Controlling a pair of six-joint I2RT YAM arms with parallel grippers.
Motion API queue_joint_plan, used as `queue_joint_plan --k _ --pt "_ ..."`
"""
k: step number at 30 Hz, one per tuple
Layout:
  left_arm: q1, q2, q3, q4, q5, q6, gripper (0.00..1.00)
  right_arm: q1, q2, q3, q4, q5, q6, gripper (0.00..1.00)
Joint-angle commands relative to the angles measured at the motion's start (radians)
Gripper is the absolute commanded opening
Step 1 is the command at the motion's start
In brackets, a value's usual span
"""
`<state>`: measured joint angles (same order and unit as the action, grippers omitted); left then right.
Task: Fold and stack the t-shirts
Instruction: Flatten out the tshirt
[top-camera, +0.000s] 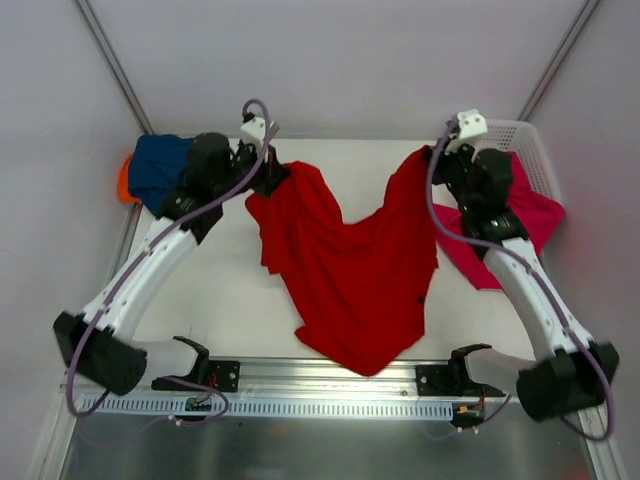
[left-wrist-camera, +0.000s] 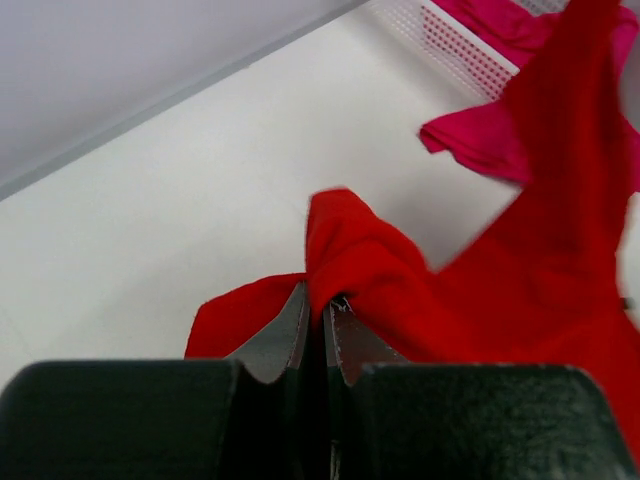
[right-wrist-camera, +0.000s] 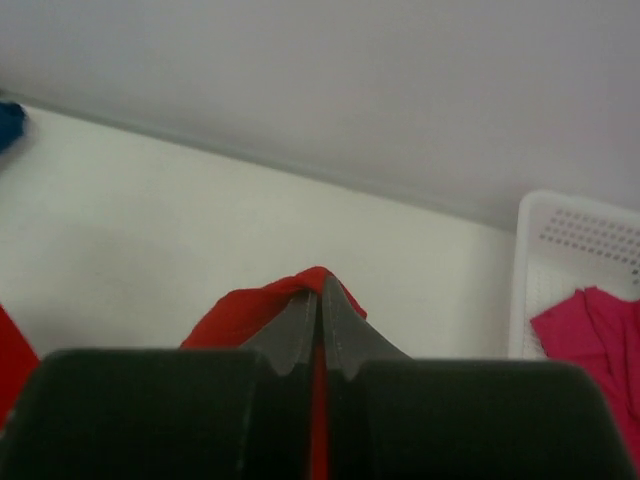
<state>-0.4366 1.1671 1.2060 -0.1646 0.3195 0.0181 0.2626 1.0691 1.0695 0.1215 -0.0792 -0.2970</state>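
Red t-shirt (top-camera: 350, 260) hangs btwn both arms & sags down to the table (top-camera: 215, 290). L pincer (left-wrist-camera: 320, 300) is clenched on one top corner, R pincer (right-wrist-camera: 320, 292) on the other. Blue t-shirt (top-camera: 158, 165) lies far left, orange t-shirt (top-camera: 123, 182) peeking out beside it. Pink t-shirt (top-camera: 535, 215) spills from white basket (top-camera: 530, 135).

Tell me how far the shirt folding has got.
Done, apparently: the navy t-shirt lies on the orange t-shirt at the far left corner. In hand: the left gripper and right gripper each pinch the red t-shirt, which sags between them, unfolded. Left: the magenta-pink t-shirt, spilling from the white basket.
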Motion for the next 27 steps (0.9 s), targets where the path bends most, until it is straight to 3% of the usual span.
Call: queue_joint_plan --k 1,5,8,13,16,20,22,23,25,26,27 --pt "0.079 0.161 0.219 0.125 0.077 0.019 0.0 -0.022 0.182 0.154 0.089 0.073 -0.113 0.0" --pt "0.2 0.412 0.52 0.14 0.196 -0.024 0.0 -0.052 0.397 0.349 0.092 0.055 -0.128 0.0" --pt "0.232 0.494 0.688 0.132 0.254 -0.053 0.0 -0.056 0.483 0.47 0.09 0.039 -0.139 0.0" --pt "0.295 0.401 0.725 0.132 0.332 -0.047 0.0 -0.054 0.422 0.511 0.162 0.016 -0.151 0.0" --pt "0.306 0.205 0.557 0.233 0.351 -0.008 0.0 -0.051 0.321 0.422 0.275 -0.002 -0.168 0.01" --pt "0.306 -0.181 0.107 0.365 0.265 0.017 0.0 -0.051 0.033 0.227 0.357 -0.112 -0.15 0.0" --pt "0.306 -0.383 -0.039 0.353 0.162 0.013 0.0 -0.046 -0.075 0.116 0.322 -0.172 -0.122 0.01" --pt "0.306 -0.45 -0.183 0.317 0.132 -0.007 0.0 -0.043 -0.13 0.075 0.305 -0.185 -0.084 0.01" --pt "0.306 -0.585 -0.331 0.283 0.064 -0.073 0.1 -0.037 -0.305 -0.059 0.258 -0.233 -0.036 0.01" --pt "0.306 -0.71 -0.455 0.214 0.059 -0.079 0.22 -0.034 -0.364 -0.112 0.25 -0.243 0.026 0.01" --pt "0.306 -0.774 -0.512 0.176 0.056 -0.076 0.8 -0.033 -0.486 -0.165 0.242 -0.257 0.056 0.01"
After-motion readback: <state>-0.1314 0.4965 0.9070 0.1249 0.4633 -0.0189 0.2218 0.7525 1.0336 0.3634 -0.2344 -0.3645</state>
